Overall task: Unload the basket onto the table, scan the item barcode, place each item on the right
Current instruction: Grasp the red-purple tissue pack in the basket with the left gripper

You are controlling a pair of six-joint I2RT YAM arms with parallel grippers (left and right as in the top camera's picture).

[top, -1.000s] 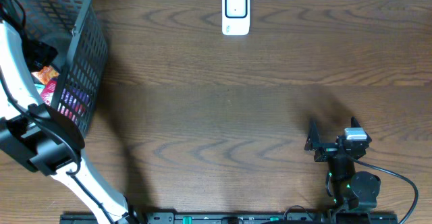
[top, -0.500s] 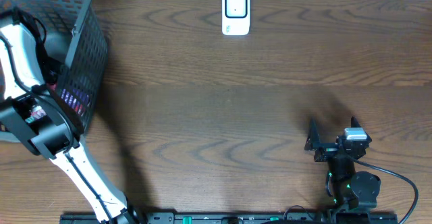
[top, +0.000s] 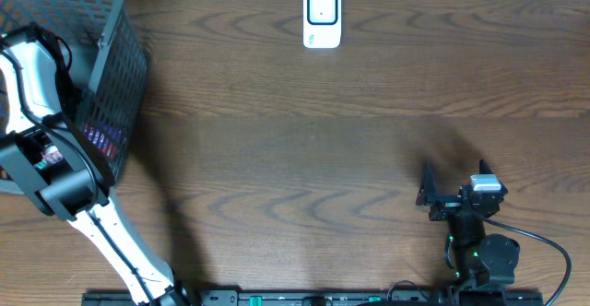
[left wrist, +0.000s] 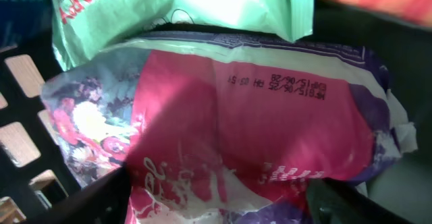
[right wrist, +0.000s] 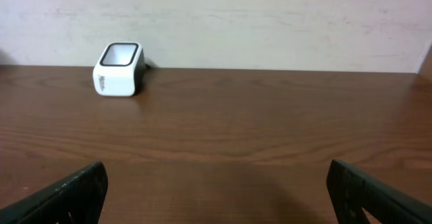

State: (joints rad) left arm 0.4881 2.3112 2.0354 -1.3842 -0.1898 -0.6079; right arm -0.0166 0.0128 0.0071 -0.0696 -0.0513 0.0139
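With our left gripper (left wrist: 226,204) spread unclenched astride the pink snack packet (left wrist: 256,129) in the mesh basket (top: 124,66) at the table's ten o'clock, we risk the slick film slipping free, or the green packet (left wrist: 202,8) overlapping its twelve o'clock edge lifting too.

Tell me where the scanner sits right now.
Overhead, the white scanner stands at the far edge of the table, near centre, well right of the basket.

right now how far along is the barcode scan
Nothing is out of the black mesh basket yet. In hand: the left gripper straddles the pink snack packet inside it, grip unclear. Left: lift it out and present it to the white scanner.
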